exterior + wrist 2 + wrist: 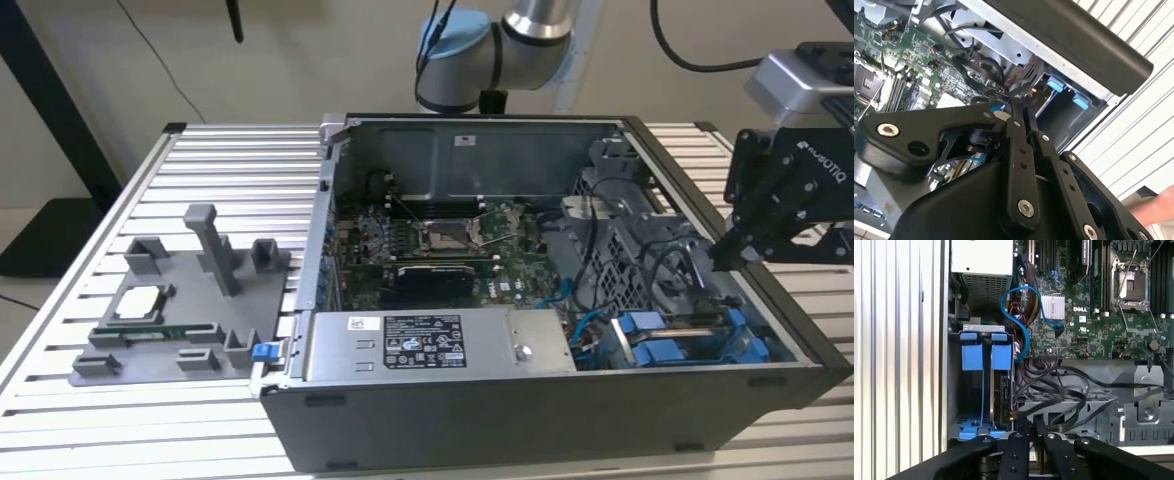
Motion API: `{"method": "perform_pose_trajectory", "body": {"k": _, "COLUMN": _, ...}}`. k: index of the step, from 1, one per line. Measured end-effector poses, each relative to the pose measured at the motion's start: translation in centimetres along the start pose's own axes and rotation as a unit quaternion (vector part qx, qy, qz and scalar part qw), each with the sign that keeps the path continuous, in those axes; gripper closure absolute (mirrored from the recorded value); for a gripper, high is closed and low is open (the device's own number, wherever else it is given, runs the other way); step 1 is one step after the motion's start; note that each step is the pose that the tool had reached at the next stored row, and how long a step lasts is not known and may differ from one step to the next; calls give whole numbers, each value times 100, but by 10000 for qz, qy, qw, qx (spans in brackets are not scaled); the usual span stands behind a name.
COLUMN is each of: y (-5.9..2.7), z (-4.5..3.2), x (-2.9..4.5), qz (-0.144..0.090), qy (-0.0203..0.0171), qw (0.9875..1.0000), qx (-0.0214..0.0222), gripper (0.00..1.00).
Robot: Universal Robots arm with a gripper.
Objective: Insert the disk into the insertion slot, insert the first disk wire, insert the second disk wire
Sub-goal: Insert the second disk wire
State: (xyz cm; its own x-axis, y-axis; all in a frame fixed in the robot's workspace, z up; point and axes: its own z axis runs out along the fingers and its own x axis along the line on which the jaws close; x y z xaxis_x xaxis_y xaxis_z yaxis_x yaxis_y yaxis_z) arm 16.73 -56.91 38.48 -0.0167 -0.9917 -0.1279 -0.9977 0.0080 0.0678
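- At the exterior view's left you see a grey fixture tray (174, 310) lying on the slatted counter (80, 400), with a processor chip (140, 302) resting in it.
- In the middle stands the open computer case (534, 410). Its motherboard (441, 240) is exposed, and the silver power supply (427, 342) sits along the near wall.
- Above the far wall of the case you see the arm's blue-capped elbow joint (461, 50); its links go up out of the picture.
- At the exterior view's right, in the near corner of the case, the drive bay holds two blue-fronted units side by side. In the first wrist view the disk (1002, 390) stands on its edge in the bay, just beside the other blue-fronted unit (972, 351), and a blue cable (1021, 320) curves next to them.
- Loose black cables (1064, 390) lie between the bay and the motherboard.
- At the far right the gripper (738, 252) hangs over the right edge of the case, tilted and pointing down and inward toward the bay.
- The fingers (1019, 145) are closed on a black cable; you see this in both wrist views.
- Their tips are near the other black cables but I cannot tell if they touch.
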Motion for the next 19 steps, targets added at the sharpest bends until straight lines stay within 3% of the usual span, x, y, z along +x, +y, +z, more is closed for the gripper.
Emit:
{"method": "perform_pose_trajectory", "body": {"k": 5, "y": 114, "z": 4, "x": 27, "qz": 1, "qy": 0, "qw": 10000, "qx": -1, "gripper": 100}}
{"method": "perform_pose_trajectory", "body": {"k": 19, "y": 263, "z": 1, "x": 162, "qz": 8, "qy": 35, "qw": 10000, "qx": -35, "gripper": 100}}
